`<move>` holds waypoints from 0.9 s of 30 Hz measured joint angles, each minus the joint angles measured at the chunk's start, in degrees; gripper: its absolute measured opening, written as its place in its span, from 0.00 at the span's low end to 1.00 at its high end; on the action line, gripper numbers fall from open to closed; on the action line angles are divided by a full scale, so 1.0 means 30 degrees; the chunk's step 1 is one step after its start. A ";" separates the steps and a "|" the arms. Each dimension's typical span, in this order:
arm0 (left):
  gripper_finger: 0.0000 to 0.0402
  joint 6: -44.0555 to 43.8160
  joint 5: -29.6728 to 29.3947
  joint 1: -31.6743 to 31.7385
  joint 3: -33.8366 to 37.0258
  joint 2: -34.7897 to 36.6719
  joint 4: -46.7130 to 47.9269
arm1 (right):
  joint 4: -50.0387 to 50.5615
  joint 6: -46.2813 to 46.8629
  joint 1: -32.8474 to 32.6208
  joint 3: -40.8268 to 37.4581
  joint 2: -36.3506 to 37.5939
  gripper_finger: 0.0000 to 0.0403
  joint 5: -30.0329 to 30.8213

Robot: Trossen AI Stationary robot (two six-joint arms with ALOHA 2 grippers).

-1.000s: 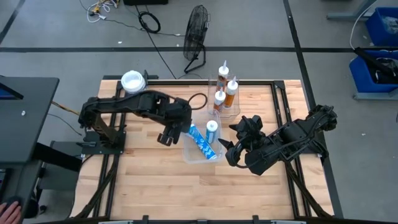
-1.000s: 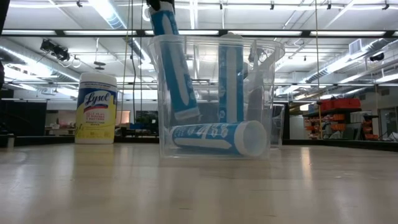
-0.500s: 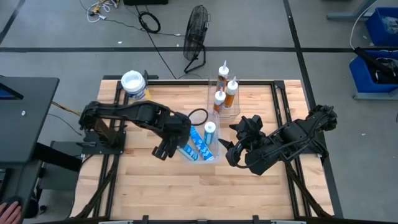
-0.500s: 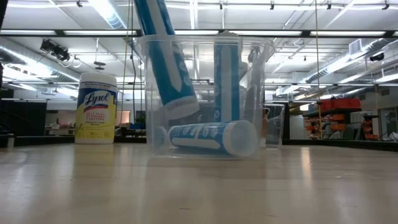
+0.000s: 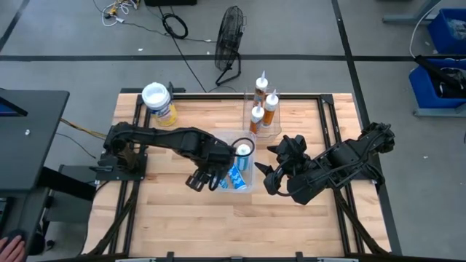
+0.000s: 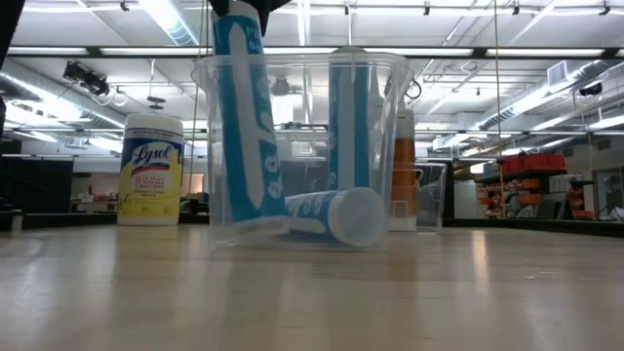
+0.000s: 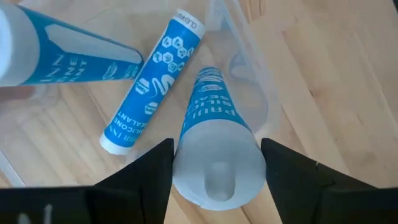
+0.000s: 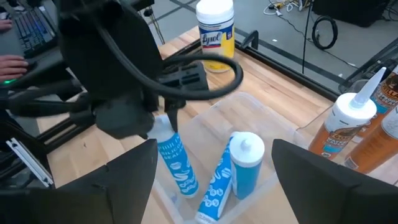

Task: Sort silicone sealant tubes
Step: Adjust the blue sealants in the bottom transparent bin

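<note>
The left tool (image 5: pixel 206 177) gripped a blue tube (image 6: pixel 240 107) upright inside the clear bin (image 6: pixel 395 146) at desk centre; the right tool (image 5: pixel 271 172), fingers spread, waited at the bin's three o'clock

Three blue tubes (image 6: pixel 239 107) sit in a clear tub (image 6: pixel 395 127): two upright, one lying flat. Three orange tubes (image 5: pixel 263 108) stand upright behind.
</note>
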State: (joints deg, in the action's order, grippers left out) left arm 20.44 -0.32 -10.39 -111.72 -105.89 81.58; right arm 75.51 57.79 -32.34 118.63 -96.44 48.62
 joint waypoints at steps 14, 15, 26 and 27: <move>0.62 -0.0252 -0.0520 -0.0170 -0.0034 -0.0302 -0.0238 | 0.0114 -0.0435 -0.0007 0.0003 0.0000 0.79 -0.0058; 0.62 -0.0249 -0.0895 -0.0182 -0.0012 -0.0314 -0.0233 | 0.0129 -0.0444 -0.0007 0.0000 0.0000 0.79 -0.0058; 0.63 -0.1754 -0.1537 -0.0633 -0.1105 -0.0378 0.0224 | 0.0000 -0.0406 -0.0007 -0.0792 0.0000 0.79 -0.0253; 0.63 -0.1775 -0.1537 -0.0692 -0.1362 -0.0350 0.0196 | -0.0161 -0.0426 -0.0007 -0.0900 0.0000 0.79 -0.0369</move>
State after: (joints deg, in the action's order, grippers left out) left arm 15.11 -4.93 -12.47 -115.81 -106.94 82.17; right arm 75.03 56.52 -32.36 115.93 -96.44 47.51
